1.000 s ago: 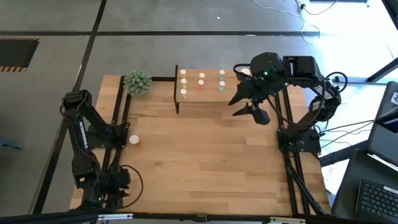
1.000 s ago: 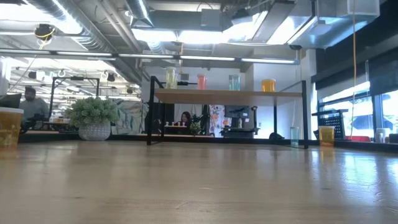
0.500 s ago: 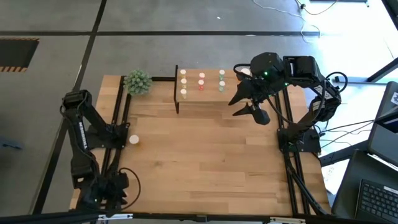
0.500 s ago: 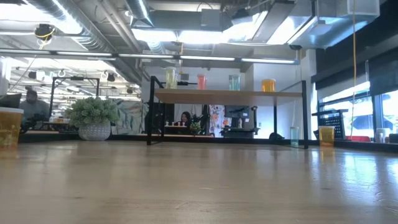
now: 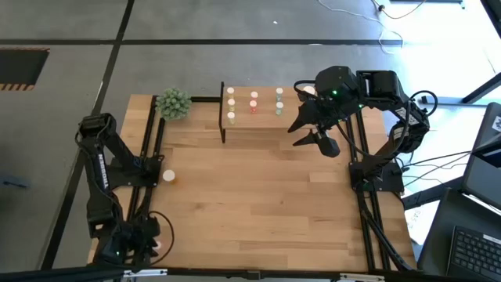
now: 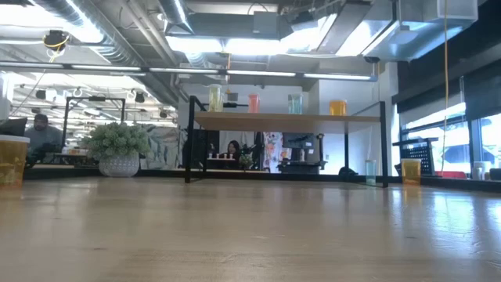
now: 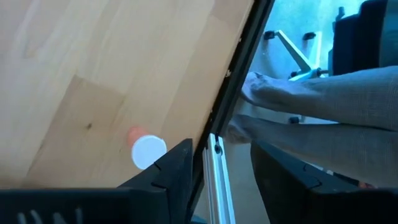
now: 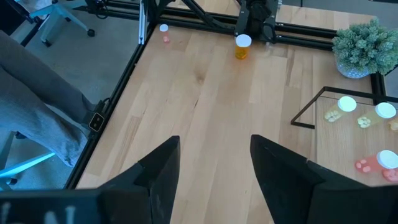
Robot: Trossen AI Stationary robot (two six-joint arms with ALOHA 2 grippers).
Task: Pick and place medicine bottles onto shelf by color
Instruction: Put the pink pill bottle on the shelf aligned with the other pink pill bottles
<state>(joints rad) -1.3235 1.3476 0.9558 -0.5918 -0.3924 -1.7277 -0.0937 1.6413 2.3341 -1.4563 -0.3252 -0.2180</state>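
The shelf (image 5: 252, 119) stands at the table's far side on black legs, with small yellowish, pink-red and green bottles (image 5: 254, 102) in rows on top; the low view shows them (image 6: 254, 103) beside an orange one (image 6: 337, 106). A larger orange bottle (image 5: 167, 176) stands on the table's left part. A tiny pink-red bottle (image 7: 146, 151) lies near the table's near left corner. My left gripper (image 7: 221, 155) hangs open over the edge rail beside it. My right gripper (image 5: 298, 133) hovers open, high up, in front of the shelf's right end.
A green plant ball (image 5: 173, 103) in a pot sits left of the shelf. Black rails (image 5: 153, 149) run along both table sides. A person's grey-trousered legs (image 7: 323, 93) stand just off the table's near left corner. Bare wood fills the table's middle (image 5: 258, 188).
My left gripper has turned a little and edged toward the table's near left corner. Nothing else has moved.
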